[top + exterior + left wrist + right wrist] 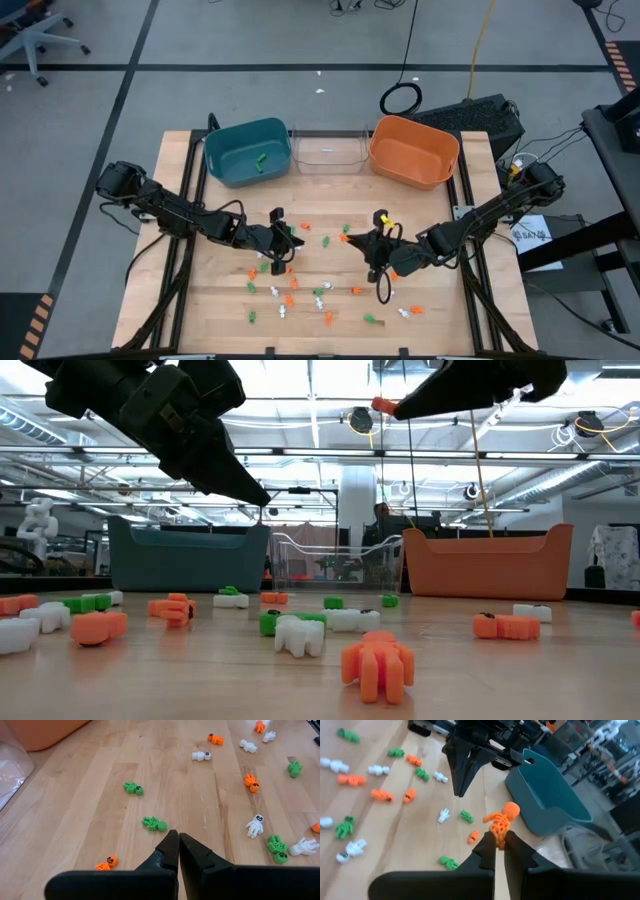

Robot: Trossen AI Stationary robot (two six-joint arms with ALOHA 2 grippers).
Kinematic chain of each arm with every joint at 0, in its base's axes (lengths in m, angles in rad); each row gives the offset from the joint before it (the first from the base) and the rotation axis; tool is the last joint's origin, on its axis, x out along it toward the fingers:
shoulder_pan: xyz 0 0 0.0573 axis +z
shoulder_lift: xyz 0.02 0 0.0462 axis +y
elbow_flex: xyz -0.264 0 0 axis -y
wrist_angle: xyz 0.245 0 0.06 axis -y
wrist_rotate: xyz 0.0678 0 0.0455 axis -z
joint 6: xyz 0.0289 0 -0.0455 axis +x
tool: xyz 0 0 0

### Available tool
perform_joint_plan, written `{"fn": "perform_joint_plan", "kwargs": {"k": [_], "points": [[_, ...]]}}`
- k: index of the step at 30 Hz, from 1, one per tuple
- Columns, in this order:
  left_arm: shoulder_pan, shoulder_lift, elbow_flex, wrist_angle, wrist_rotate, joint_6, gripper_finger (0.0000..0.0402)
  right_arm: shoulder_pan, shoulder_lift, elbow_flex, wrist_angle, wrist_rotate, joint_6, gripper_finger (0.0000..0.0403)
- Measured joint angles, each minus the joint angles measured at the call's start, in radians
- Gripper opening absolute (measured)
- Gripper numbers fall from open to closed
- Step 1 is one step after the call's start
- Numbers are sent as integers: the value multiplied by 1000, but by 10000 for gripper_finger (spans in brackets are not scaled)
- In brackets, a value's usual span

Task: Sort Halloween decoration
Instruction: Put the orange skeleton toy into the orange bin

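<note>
The right hand [499,841] is closed on an orange skeleton trinket [501,820], which is pinched by its lower end and stands up from the fingertips; in the low view it is seen lifted well clear of the worktop [200,320]. The left hand [178,839] is shut on nothing and is held above the scattered pieces, just beside a green skeleton [153,823].

The step in hand is judged to be the carry: one orange piece has been picked and is not yet binned. In the high view the orange bin [413,150] lies at about one o'clock from the right hand, the clear bin [328,152] at eleven and the teal bin [246,152] at ten, the last with two green pieces already in it.

The next move calls for the orange piece to be taken above the orange bin's rim and released there. The grip is thin, so a smooth carry is advisable. The remaining Halloween decoration [290,298] lies strewn over the near half of the worktop.
</note>
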Motion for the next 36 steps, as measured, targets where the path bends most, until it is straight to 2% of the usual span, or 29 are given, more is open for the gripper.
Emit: {"fn": "perform_joint_plan", "kwargs": {"k": [12,20,30,36], "points": [[0,0,0,0,0,29,11,-27,0,0,-46,3,509,0],[6,0,0,2,0,56,11,-169,-40,0,-177,13,571,0],[28,0,0,5,-1,99,11,-468,-236,0,-418,-238,544,0],[41,0,0,6,-1,106,11,-685,-318,0,-520,-469,583,0]]}}
